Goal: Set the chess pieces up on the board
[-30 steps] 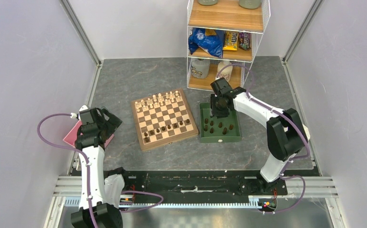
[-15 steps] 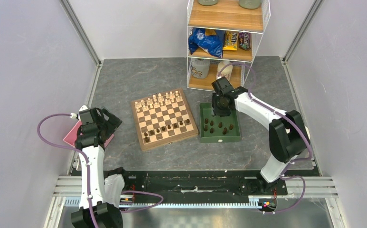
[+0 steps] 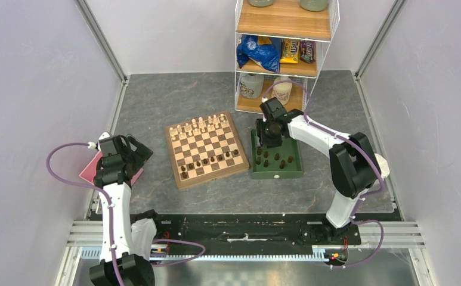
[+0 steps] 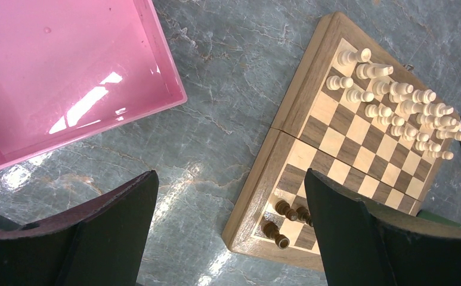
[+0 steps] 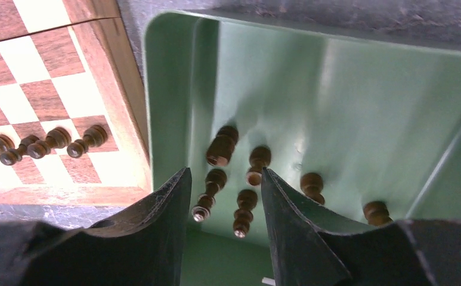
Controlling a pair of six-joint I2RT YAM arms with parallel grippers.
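Right gripper shifted left, jaws apart, over upright chess pieces

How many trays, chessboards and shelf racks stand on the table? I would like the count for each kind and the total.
Trays: 2, pink tray and green tray
chessboard: 1
shelf rack: 1
Total: 4
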